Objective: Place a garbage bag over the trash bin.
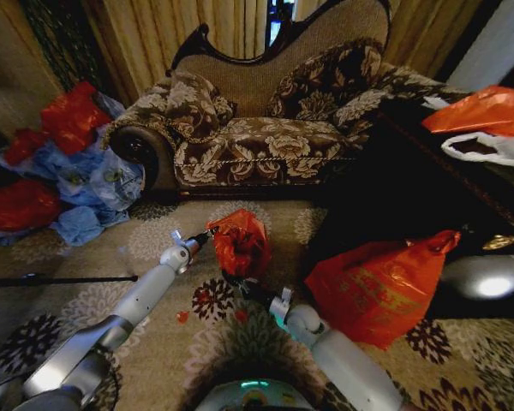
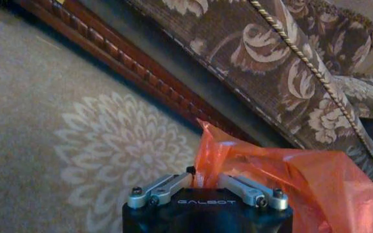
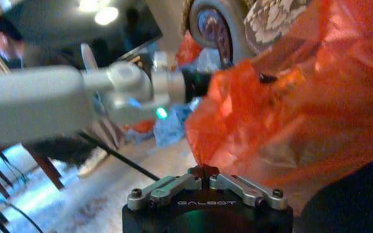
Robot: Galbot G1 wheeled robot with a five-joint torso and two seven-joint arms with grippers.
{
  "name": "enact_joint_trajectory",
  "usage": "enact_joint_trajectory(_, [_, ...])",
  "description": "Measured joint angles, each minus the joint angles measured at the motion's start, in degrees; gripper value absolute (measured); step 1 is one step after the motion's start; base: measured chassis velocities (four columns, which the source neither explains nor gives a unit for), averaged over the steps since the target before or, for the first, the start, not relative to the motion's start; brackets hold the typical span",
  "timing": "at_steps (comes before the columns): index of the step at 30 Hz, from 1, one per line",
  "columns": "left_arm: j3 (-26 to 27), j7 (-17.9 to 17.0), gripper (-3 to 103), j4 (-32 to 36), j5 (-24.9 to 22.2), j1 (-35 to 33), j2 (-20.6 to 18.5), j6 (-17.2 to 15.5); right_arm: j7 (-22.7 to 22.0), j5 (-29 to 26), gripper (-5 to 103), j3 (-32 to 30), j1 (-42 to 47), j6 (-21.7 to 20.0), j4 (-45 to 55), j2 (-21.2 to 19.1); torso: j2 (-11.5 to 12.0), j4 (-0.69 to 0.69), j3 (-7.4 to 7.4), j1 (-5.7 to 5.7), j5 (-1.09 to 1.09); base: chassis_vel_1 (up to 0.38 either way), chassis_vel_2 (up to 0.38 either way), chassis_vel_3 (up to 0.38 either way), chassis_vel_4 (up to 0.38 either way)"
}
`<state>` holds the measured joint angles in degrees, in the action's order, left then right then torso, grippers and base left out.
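The garbage bag (image 1: 240,244) is a small glossy red bag, held bunched just above the patterned carpet in front of the sofa. My left gripper (image 1: 207,234) is at its left edge. In the left wrist view that gripper (image 2: 204,180) is shut on a pinch of the bag (image 2: 303,184). My right gripper (image 1: 231,278) is at the bag's near lower edge. In the right wrist view it (image 3: 203,171) is shut on the film of the bag (image 3: 290,107). The trash bin is hidden. A dark rounded shape (image 3: 358,204) under the bag cannot be identified.
A floral sofa (image 1: 257,128) stands close behind. A large orange-red printed bag (image 1: 377,287) leans on the dark table (image 1: 411,188) at right, which carries an orange bag (image 1: 488,111). Red and blue bags (image 1: 68,171) are piled at left. A black rod (image 1: 60,279) lies on the carpet.
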<state>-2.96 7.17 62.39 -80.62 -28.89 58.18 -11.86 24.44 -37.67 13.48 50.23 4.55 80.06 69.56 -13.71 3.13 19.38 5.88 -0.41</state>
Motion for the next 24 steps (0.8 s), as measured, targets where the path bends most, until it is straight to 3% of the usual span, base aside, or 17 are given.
enact_joint_trajectory(8, [-0.04, -0.23, 0, 0.95, -0.07, -0.92, -0.66, -0.39, 2.20, 9.59, 0, -1.95, -1.67, 3.51, -10.70, 3.18, 0.00, 0.00, 0.00, 0.01, 0.00, 0.000, 0.000, 0.000, 0.000])
enact_joint_trajectory(18, [-0.54, -0.48, 0, 1.12, 0.19, -0.77, -0.46, -0.40, -1.15, 21.07, 0, -6.19, -3.20, 5.43, -20.01, 6.64, 0.00, -0.01, 0.01, 0.01, 0.01, 0.000, 0.000, 0.000, 0.000])
enact_joint_trajectory(21, [-0.48, -0.46, 0, 1.18, 0.14, -0.85, -0.55, -0.40, -3.78, 19.93, 0, -7.58, -1.38, 5.62, -15.47, 4.79, 0.00, -0.02, 0.01, 0.01, 0.02, 0.000, 0.000, 0.000, 0.000])
enact_joint_trajectory(23, [-0.43, -0.33, 0, 1.17, 0.14, -0.94, -0.32, -0.40, -4.67, 15.73, 0, -8.69, 0.98, 4.57, -8.79, 1.66, 0.00, -0.02, 0.01, 0.01, 0.01, 0.000, 0.000, 0.000, 0.000])
enact_joint_trajectory(24, [-0.39, -0.28, 0, 1.14, 0.14, -0.95, -0.20, -0.39, -4.09, 13.66, 5, -9.71, 2.21, 4.45, -5.65, 0.17, 0.00, 0.00, 0.01, 0.01, -0.01, 0.000, 0.000, 0.000, 0.000])
